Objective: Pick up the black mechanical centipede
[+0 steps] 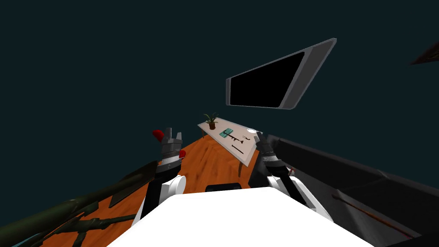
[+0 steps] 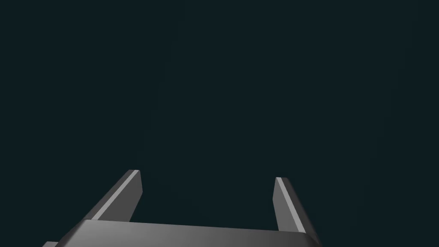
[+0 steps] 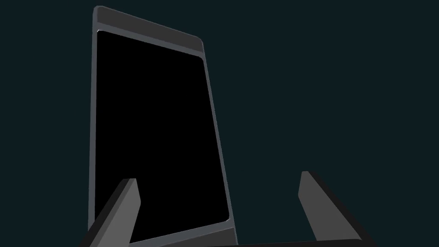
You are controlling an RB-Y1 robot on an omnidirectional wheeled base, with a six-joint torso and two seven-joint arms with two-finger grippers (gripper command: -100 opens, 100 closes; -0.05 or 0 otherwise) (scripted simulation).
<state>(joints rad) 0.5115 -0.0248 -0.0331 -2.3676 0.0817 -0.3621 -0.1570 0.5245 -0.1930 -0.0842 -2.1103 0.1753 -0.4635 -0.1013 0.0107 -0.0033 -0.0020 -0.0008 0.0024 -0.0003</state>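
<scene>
Both hands stand open and hold nothing. The left hand (image 2: 206,175) points its spread fingers at a plain dark wall. In the head view it is raised over the orange wooden floor (image 1: 210,158), with a red thing partly hidden behind it. The right hand (image 3: 217,176), fingers likewise apart, faces a grey-framed black screen (image 3: 158,128) hung on the wall above the tabletop (image 1: 247,157).

The black mechanical centipede (image 1: 235,138) lies flat near the middle of that pale tabletop, apart from both hands. It sits between a flat teal item (image 1: 226,132) and a thin black stick (image 1: 238,148). A potted plant (image 1: 211,121) stands at the far end, and a small white round thing (image 1: 251,131) sits by the wall-side edge. A long dark piece of furniture (image 1: 343,180) runs along my right.
</scene>
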